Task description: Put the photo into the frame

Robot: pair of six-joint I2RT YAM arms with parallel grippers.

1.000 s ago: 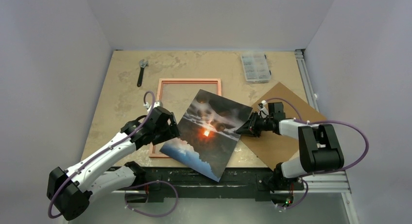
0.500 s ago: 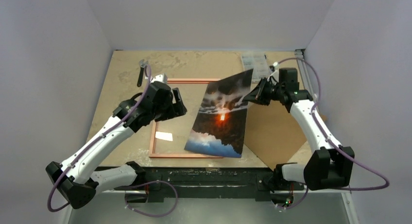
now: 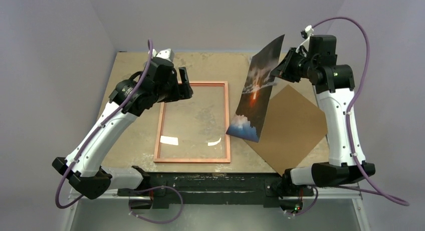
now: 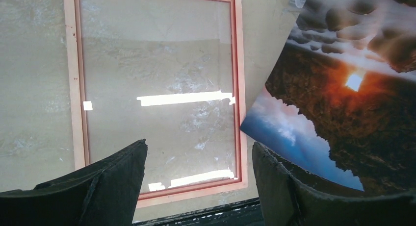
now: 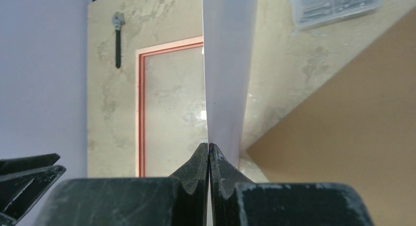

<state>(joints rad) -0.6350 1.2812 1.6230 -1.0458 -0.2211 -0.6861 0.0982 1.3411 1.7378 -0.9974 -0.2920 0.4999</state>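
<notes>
The frame lies flat on the table with its pale back up, and its glass reflects the lights. The left wrist view shows its right rail. My right gripper is shut on the top edge of the photo. The print hangs nearly upright, just right of the frame, picture side facing left. The right wrist view shows the white back rising from my closed right gripper. My left gripper hovers open and empty over the frame's far left corner. Between its fingertips I see the glass.
A brown backing board lies on the right of the table, under and beside the photo's lower corner. A wrench and a clear parts box lie at the back. The table's near edge runs just below the frame.
My right gripper closed on the photo and lifted it off the frame, up and to the back right, tipping it nearly upright. My left arm swung toward the frame's far end.
</notes>
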